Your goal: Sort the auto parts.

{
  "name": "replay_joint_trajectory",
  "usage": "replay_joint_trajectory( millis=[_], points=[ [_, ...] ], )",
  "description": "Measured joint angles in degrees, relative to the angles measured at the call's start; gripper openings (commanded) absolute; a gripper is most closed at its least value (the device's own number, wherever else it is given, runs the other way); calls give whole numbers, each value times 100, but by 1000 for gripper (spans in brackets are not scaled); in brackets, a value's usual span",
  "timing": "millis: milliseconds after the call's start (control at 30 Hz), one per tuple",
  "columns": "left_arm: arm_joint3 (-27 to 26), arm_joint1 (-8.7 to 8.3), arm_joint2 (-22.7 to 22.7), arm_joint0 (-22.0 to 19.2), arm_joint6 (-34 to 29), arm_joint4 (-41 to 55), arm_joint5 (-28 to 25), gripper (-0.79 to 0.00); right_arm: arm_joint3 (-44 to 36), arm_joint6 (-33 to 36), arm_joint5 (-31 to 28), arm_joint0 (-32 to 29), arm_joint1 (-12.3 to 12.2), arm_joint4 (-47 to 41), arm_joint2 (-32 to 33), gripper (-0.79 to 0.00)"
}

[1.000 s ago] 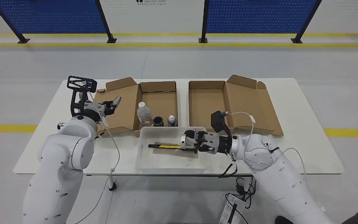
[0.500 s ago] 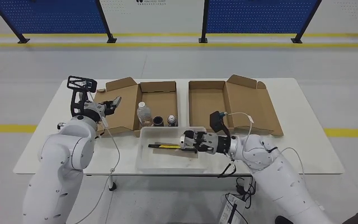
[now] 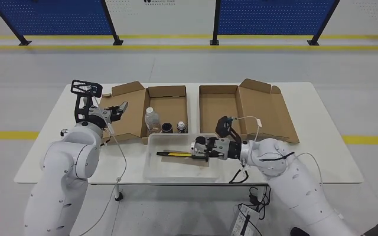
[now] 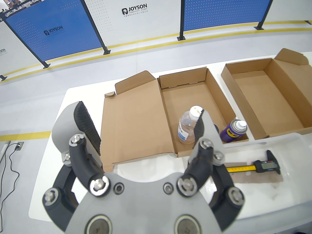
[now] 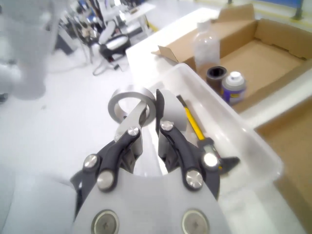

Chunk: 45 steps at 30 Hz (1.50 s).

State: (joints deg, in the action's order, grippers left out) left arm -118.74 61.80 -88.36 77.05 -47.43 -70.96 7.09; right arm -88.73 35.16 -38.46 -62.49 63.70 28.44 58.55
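Auto-parts sort: right claw [image 5: 152,103] clamped on metal ring [image 5: 129,93], held over the white tray [image 3: 155,168].
Nearest, at the worktop's [image 3: 331,153] front edge: the white tray, with a yellow-scaled digital caliper [image 3: 174,154] lying flat in it; one finger of the right claw passes through the ring, the other presses its outer wall. Just behind: left cardboard box [image 3: 168,97], open, with clear bottle [image 3: 152,118], black cylinder [image 3: 167,127] and spray can [image 3: 181,125] upright along its near wall; right cardboard box [image 3: 218,112] beside it. Left claw [image 4: 141,110], fingers wide apart, hangs over the left box's folded-out lid.
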Motion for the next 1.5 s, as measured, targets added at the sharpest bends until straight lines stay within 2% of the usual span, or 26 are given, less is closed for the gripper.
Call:
replay_joint_trajectory(
  millis=[167, 433, 733, 900, 1200, 1500],
  points=[
    [0, 0, 0, 0, 0, 0, 0, 0, -145, 404, 646, 266, -36, 954, 88, -785],
    [0, 0, 0, 0, 0, 0, 0, 0, -409, 1442, 1771, 930, -59, 3062, 29, -785],
    [0, 0, 0, 0, 0, 0, 0, 0, 316, 1887, 2169, 1546, 16, 4149, -215, -785],
    [0, 0, 0, 0, 0, 0, 0, 0, 1058, 1765, 2252, 1807, 123, 4361, -489, -785],
    [0, 0, 0, 0, 0, 0, 0, 0, 2338, 1635, 1862, 2322, 415, 4241, -1118, -785],
    [0, 0, 0, 0, 0, 0, 0, 0, 3013, 1588, 1522, 2640, 673, 4064, -1544, -785]
  ],
)
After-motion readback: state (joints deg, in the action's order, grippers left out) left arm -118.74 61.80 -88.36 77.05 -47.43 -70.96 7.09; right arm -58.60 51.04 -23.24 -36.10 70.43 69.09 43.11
